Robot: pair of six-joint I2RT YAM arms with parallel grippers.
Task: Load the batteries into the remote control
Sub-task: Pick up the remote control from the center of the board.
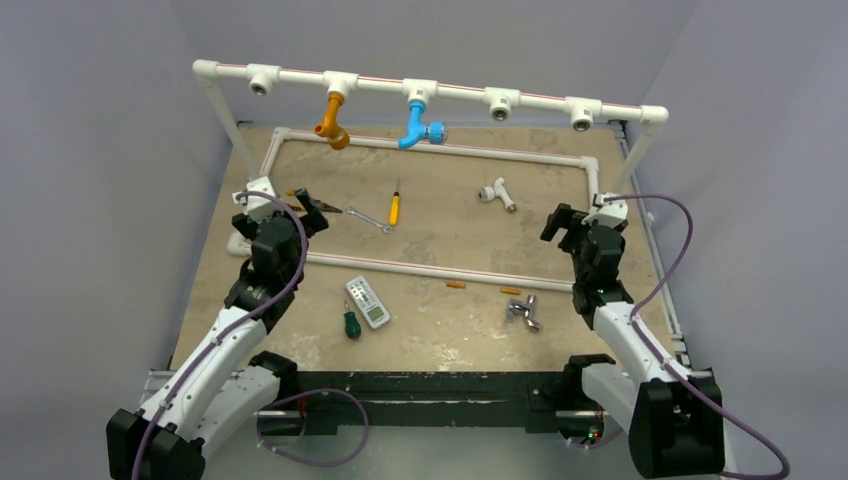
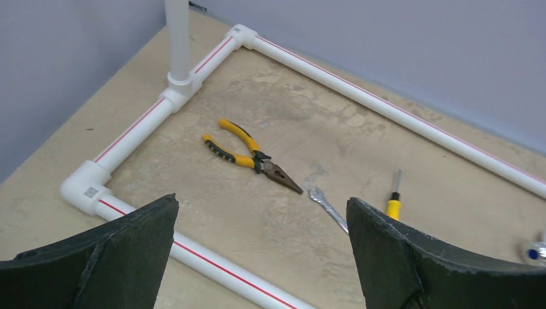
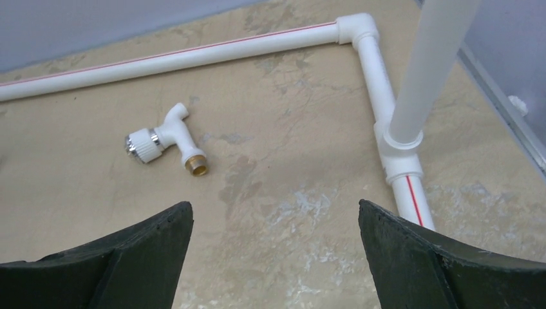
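Left wrist view: the left jaws stand wide apart and hold nothing, their two dark fingers (image 2: pixel 109 257) framing the tan surface (image 2: pixel 270 244). Just beyond them a white pipe (image 2: pixel 193 256) with a red stripe crosses the picture. Past it lie yellow-handled pliers (image 2: pixel 254 158), and to their right a small wrench (image 2: pixel 327 206) and a yellow-handled screwdriver (image 2: pixel 394 205).

Right wrist view: the right jaws are equally wide and likewise hold nothing, with both fingers (image 3: pixel 438 264) low in the picture. Ahead of them a white pipe fitting (image 3: pixel 164 136) with a brass end lies on its side. An upright pipe post (image 3: pixel 431 71) rises at the right.

Top external view: both arms hover over the far side of the near floor pipe, the left arm (image 1: pixel 268 262) near the pliers and the right arm (image 1: pixel 598 262) at the opposite edge. The remote control (image 1: pixel 367 302) lies face up on the near side of that pipe, between the arms and closer to the left one. A green-handled screwdriver (image 1: pixel 351 323) sits just beside it.

The batteries (image 1: pixel 456 285) lie to the remote's right, close along the same pipe. They are apart from each other and from the remote, the second one (image 1: pixel 511 291) near a metal tap piece (image 1: pixel 523 312). Neither set of jaws is near them.

An orange tap (image 1: pixel 334 122) and a blue tap (image 1: pixel 420 125) hang from the overhead rail (image 1: pixel 540 100) at the back.
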